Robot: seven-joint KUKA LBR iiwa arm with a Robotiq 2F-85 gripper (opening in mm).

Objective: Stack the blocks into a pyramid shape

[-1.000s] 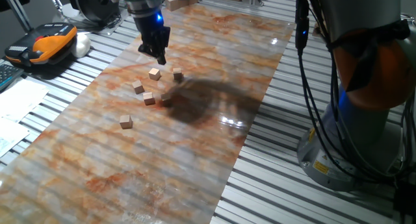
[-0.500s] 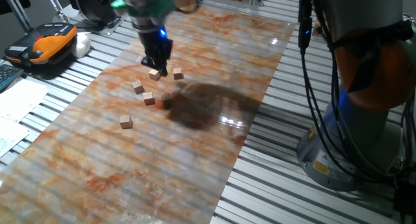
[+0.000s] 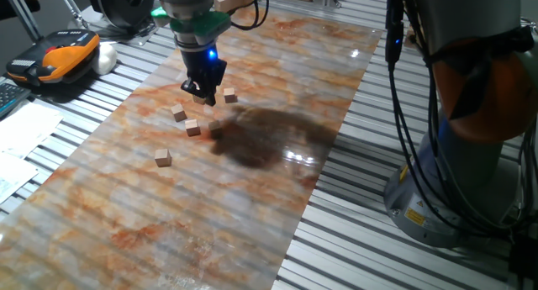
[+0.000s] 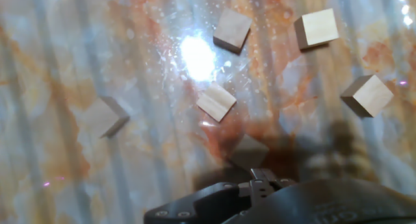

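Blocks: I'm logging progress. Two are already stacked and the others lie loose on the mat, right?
Not quite. None is stacked yet. The hand view shows all six blocks lying loose on the mat, each apart from the others.

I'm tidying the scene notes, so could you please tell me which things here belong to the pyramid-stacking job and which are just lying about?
Belong to the job: six wooden blocks, all loose and unstacked on the marbled mat; the gripper low over them.
Just lying about: orange-and-black device, papers, hanging cables, all off the mat.
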